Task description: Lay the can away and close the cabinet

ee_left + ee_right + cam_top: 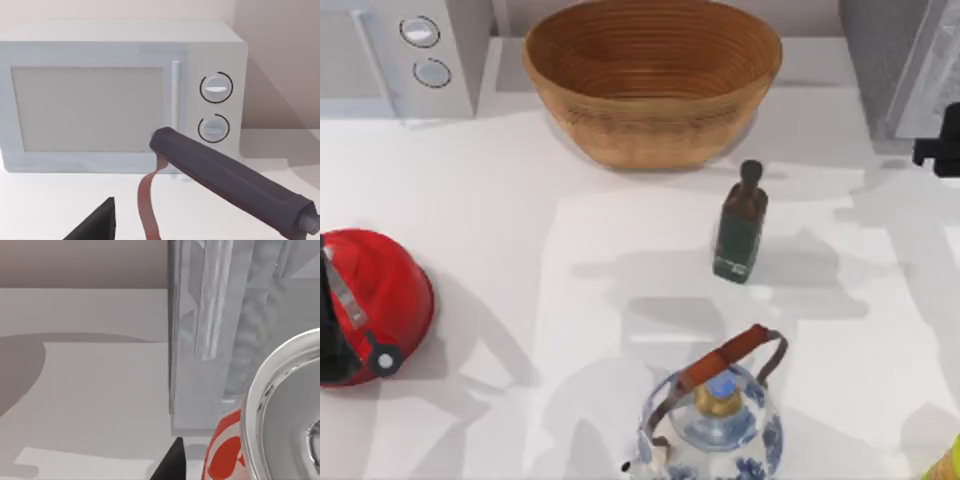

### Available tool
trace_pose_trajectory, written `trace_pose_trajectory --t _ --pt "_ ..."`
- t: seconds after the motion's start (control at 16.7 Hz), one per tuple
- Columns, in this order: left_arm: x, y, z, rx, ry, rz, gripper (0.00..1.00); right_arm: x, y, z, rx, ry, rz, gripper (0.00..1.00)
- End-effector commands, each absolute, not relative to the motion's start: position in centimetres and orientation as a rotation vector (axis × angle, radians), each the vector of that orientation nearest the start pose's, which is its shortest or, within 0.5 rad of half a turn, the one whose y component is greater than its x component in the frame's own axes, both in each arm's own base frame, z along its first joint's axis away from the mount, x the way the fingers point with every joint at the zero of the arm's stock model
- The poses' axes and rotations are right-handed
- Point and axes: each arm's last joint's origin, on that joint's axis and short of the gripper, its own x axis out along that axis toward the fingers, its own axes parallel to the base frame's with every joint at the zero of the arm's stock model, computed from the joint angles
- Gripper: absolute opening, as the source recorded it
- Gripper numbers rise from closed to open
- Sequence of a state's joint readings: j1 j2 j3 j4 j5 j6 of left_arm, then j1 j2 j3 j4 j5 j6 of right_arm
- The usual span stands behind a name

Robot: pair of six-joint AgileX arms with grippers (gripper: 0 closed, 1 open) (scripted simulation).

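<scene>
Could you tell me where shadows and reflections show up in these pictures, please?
Top view: soft grey arm shadows cross the white table around the bottle and teapot. Right wrist view: the can has a mirror-bright silver top, and a curved shadow lies on the table. Left wrist view: even light on the microwave.

A woven wicker basket (pixel 652 80) sits at the back middle of the white table (pixel 520 250), with a white microwave (pixel 400 55) — two round dials on its front — at the back left. A dark green glass bottle (pixel 741 226) stands upright right of centre, just in front of the basket; a blue-and-white porcelain teapot (pixel 712 425) with a brown-wrapped handle stands at the front edge, and a red kettle sits at the left edge
</scene>
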State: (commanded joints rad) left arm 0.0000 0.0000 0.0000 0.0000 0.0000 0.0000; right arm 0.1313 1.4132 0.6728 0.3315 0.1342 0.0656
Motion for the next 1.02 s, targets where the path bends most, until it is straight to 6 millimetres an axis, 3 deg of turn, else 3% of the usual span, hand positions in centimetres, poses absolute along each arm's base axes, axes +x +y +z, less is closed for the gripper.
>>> trace_pose_trajectory --t 0.54,0.72,1.02 --pt "10.6 -0.1 16.0 0.0 0.0 0.0 1.0 28.7 3.4 21.0 0.003 0.386 -0.007 0.0" --pt "10.6 -0.1 16.0 0.0 0.0 0.0 1.0 26.6 2.7 22.3 0.008 0.333 -0.016 0.0" --pt "10.6 -0.1 16.0 0.0 0.0 0.0 1.0 20.8 1.0 23.5 0.018 0.227 -0.052 0.0"
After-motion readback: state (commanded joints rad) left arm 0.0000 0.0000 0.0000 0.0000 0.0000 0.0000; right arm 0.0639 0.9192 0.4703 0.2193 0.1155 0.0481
